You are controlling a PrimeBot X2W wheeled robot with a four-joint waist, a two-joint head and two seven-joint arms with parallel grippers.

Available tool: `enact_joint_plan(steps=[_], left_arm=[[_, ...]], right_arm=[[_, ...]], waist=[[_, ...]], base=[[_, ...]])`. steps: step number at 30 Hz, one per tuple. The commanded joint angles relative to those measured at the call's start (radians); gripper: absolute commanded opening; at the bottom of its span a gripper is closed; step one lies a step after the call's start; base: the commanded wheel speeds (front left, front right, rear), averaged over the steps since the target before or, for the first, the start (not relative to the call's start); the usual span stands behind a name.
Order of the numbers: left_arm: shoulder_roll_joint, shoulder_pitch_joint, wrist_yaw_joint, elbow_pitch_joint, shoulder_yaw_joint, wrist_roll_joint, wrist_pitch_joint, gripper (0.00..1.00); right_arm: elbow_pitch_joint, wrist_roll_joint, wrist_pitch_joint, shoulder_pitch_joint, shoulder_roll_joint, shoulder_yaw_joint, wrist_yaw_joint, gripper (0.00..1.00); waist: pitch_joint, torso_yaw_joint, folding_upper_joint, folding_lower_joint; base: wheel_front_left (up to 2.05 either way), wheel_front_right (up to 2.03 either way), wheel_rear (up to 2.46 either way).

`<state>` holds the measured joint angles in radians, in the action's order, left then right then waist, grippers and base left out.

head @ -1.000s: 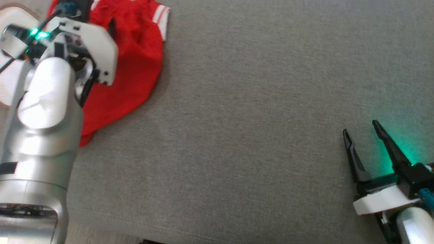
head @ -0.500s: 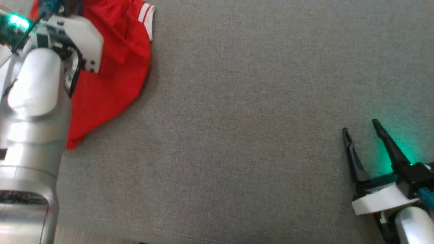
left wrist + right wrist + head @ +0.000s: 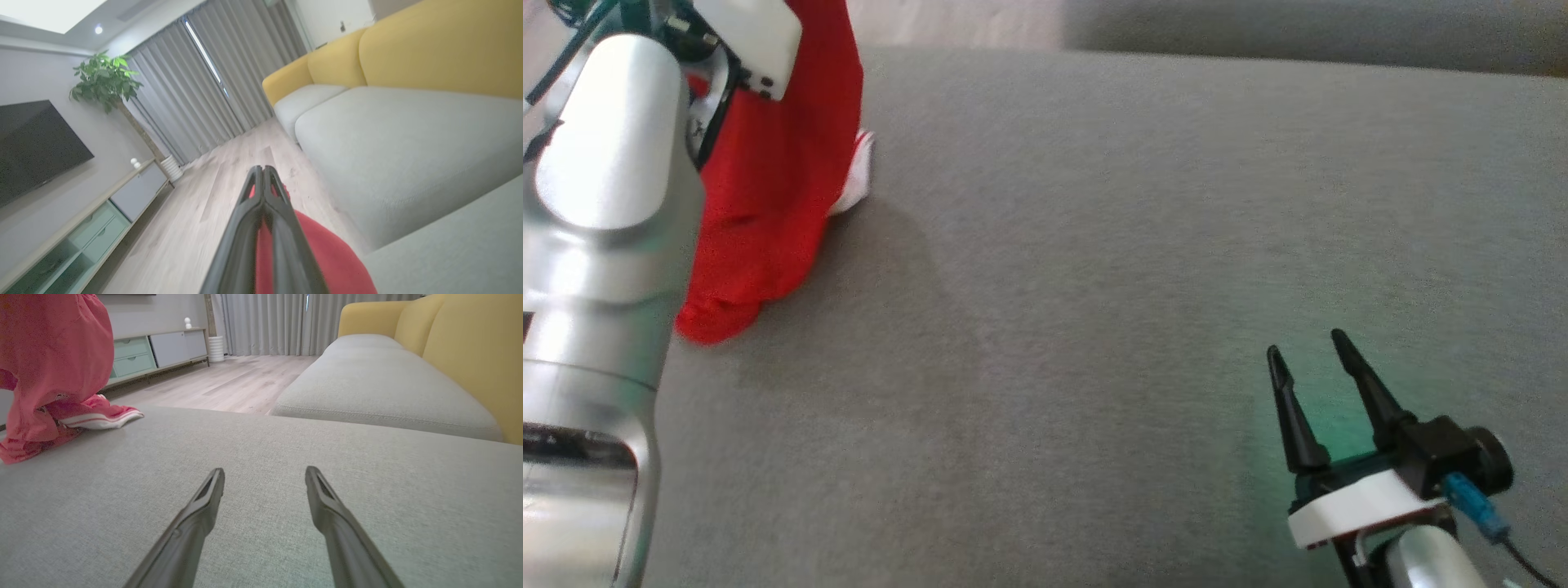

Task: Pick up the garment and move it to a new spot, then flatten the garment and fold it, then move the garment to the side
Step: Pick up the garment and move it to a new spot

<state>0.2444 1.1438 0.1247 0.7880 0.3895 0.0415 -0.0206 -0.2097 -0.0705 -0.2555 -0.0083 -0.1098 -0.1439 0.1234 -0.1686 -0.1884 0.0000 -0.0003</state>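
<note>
Lifted off the grey cushion (image 3: 1094, 269) where it lay spread a second ago, the red garment (image 3: 768, 196) now hangs in a bunched column from the left gripper (image 3: 263, 173). That gripper's fingers have gone from apart to pressed together on a fold of the cloth (the head camera has tilted as well, so the cushion's far edge now shows).

In the head view the left gripper's fingertips are cut off at the top edge, and the silver forearm (image 3: 596, 245) covers the garment's left side. In the left wrist view the fingers hide how much cloth is pinched. What kind of garment it is cannot be made out.

There is one garment and there are two grippers, each with two fingers. The right gripper (image 3: 1305, 347) has its fingers spread wide and holds nothing. It sits low over the cushion's right part, well apart from the garment.

The garment is thin, soft cloth in loose folds. Its lower end touches the cushion near the left edge, and a white-trimmed hem lies flat there. The cushion is a coarse woven fabric, the fingers are long, dark and tapered, and the forearm is smooth and rounded.
</note>
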Motion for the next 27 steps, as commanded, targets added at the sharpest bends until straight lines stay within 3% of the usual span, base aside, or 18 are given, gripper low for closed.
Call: enact_joint_plan(steps=[1,10,16,23,27], left_arm=[[0.038,0.072,0.003,-0.051,-0.01,0.015,-0.002,0.0],[0.022,0.093,0.006,-0.177,0.126,0.182,-0.024,0.0],[-0.007,0.112,0.006,-0.216,0.171,0.219,0.02,0.0],[-0.109,-0.007,0.001,-0.191,0.212,0.283,0.079,0.0],[-0.145,-0.208,-0.047,-0.152,0.23,0.315,0.169,0.0]], right_arm=[[0.022,-0.006,-0.006,0.0,0.006,-0.024,0.007,1.0],[0.015,-0.013,-0.006,0.014,0.048,-0.034,0.007,1.0],[0.017,-0.022,-0.006,0.016,0.056,-0.036,0.007,1.0],[0.028,-0.028,-0.006,0.016,0.059,-0.036,0.007,1.0],[0.034,-0.038,-0.006,0.012,0.059,-0.032,0.007,1.0]], waist=[[0.088,0.096,0.0,0.0003],[0.165,0.325,0.0,0.0003],[0.17,0.445,0.0,0.0003],[0.138,0.49,0.0,0.0003],[0.114,0.485,0.0,0.0003]], base=[[0.0,0.0,0.0],[0.0,0.0,0.0],[0.0,0.0,0.0],[0.0,0.0,0.0],[0.0,0.0,0.0]])
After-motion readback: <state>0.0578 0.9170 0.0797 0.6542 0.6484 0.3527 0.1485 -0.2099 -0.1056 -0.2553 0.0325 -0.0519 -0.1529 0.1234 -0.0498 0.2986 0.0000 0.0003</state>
